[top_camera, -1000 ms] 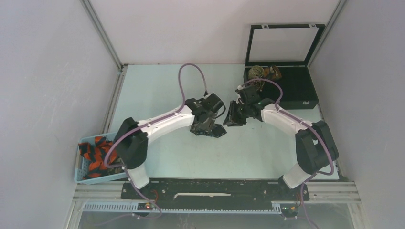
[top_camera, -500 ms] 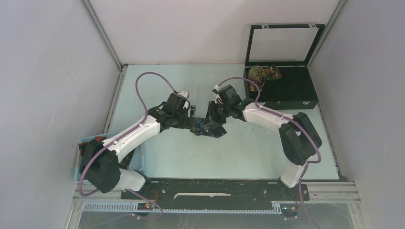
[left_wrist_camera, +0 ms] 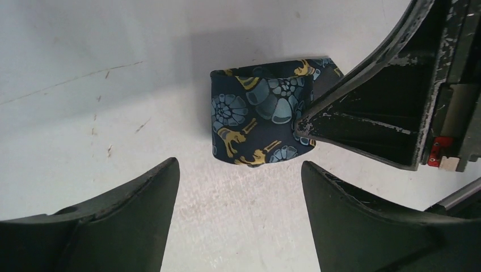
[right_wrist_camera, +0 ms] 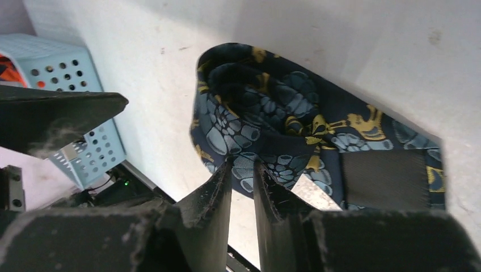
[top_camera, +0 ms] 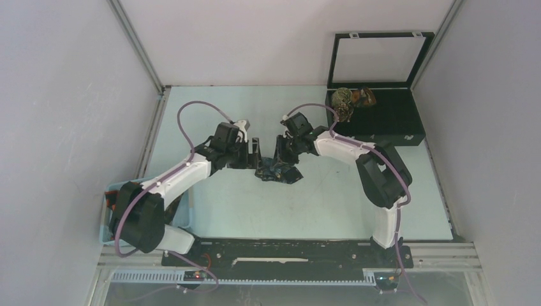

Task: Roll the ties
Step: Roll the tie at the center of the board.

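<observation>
**Reader:** Where do we find the tie in this panel?

**Legend:** We see the navy tie (left_wrist_camera: 258,127), patterned in blue and yellow, standing as a loose coil near the middle of the tabletop (top_camera: 319,204), between the two arms. In the right wrist view its outer end lies flat on the tabletop beside the coil.

**Reader:** What has changed over the last second?

**Legend:** We note that the left arm has swung out to the left. The left fingers (left_wrist_camera: 150,195), which hung directly over the tie, now sit just left of it, and the arm's elbow covers most of the blue basket (right_wrist_camera: 85,141). The right fingers (right_wrist_camera: 218,187) have travelled left, from well apart to the coil itself. Over the last half-second the right have crept closer, while the left have drawn slightly back to the left.

**Reader:** How do the fingers stand?

**Legend:** The left fingers are wide apart and touch nothing, with the coil just beyond their tips. The right fingers are almost together, with a fold of the outer wrap in the narrow slit between them. We judge them clamped on the tie.

**Reader:** What does that mean for the task?

**Legend:** We read it as a hand-over within the rolling step: the right side steadies the coil while the left lines up to take or turn it. The flat tail is not yet wound in, so this tie is unfinished. Two finished coils (top_camera: 344,97) already sit in the black case (top_camera: 395,137) at the far right.
</observation>
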`<state>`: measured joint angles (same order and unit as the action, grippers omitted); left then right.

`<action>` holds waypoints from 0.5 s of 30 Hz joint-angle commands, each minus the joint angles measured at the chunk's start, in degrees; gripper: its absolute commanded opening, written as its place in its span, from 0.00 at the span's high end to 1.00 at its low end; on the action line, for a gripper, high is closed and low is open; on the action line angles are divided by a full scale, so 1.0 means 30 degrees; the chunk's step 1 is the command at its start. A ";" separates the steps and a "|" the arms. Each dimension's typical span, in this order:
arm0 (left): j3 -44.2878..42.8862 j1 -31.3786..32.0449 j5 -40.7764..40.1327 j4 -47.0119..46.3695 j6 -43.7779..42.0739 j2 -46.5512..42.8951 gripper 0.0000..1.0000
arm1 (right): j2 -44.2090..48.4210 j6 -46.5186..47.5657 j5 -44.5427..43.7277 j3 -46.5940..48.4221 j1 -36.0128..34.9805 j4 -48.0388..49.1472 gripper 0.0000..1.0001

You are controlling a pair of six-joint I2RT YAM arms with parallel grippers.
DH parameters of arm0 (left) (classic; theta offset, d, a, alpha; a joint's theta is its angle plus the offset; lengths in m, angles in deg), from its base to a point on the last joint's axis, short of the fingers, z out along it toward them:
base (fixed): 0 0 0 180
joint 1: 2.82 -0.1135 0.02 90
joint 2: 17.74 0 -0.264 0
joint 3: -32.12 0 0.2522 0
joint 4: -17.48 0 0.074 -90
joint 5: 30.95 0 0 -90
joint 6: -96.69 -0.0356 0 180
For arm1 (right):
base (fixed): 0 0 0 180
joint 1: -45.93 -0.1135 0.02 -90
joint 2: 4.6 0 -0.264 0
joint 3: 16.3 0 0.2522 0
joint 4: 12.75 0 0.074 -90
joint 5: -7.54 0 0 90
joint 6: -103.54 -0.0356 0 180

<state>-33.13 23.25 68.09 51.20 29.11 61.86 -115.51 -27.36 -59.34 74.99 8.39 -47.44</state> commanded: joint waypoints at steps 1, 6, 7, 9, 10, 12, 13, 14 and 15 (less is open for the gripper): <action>-0.0159 -0.0210 0.1587 -0.1557 -0.0420 0.0935 0.15 | -0.0478 0.0604 -0.0636 0.0524 0.0179 -0.0929 0.77; -0.0292 -0.0335 0.2328 -0.2015 -0.0528 0.1983 0.15 | -0.0601 0.0628 -0.0870 0.0088 0.0388 -0.1033 0.78; -0.0291 -0.0353 0.2540 -0.2135 -0.0550 0.2263 0.15 | -0.0648 0.0649 -0.0903 0.0046 0.0421 -0.1078 0.78; -0.0312 -0.0368 0.2921 -0.2345 -0.0515 0.2721 0.15 | -0.0669 0.0685 -0.0957 -0.0019 0.0490 -0.1179 0.79; -0.0341 -0.0368 0.3109 -0.2473 -0.0479 0.2955 0.15 | -0.0675 0.0708 -0.0965 -0.0033 0.0496 -0.1195 0.79; -0.0322 -0.0393 0.3519 -0.2738 -0.0304 0.3395 0.15 | -0.0692 0.0743 -0.0966 -0.0085 0.0524 -0.1205 0.79; -0.0310 -0.0397 0.3799 -0.3020 -0.0160 0.3585 0.15 | -0.0692 0.0759 -0.0966 -0.0093 0.0530 -0.1199 0.79; -0.0218 -0.0423 0.4039 -0.3315 -0.0028 0.3733 0.15 | -0.0703 0.0772 -0.0952 -0.0145 0.0549 -0.1198 0.79; -0.0212 -0.0474 0.4212 -0.3550 0.0120 0.3920 0.15 | -0.0705 0.0774 -0.0917 -0.0192 0.0533 -0.1198 0.79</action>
<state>-33.13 22.48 76.44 45.13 29.11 72.06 -116.67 -26.29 -60.83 74.97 9.72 -50.07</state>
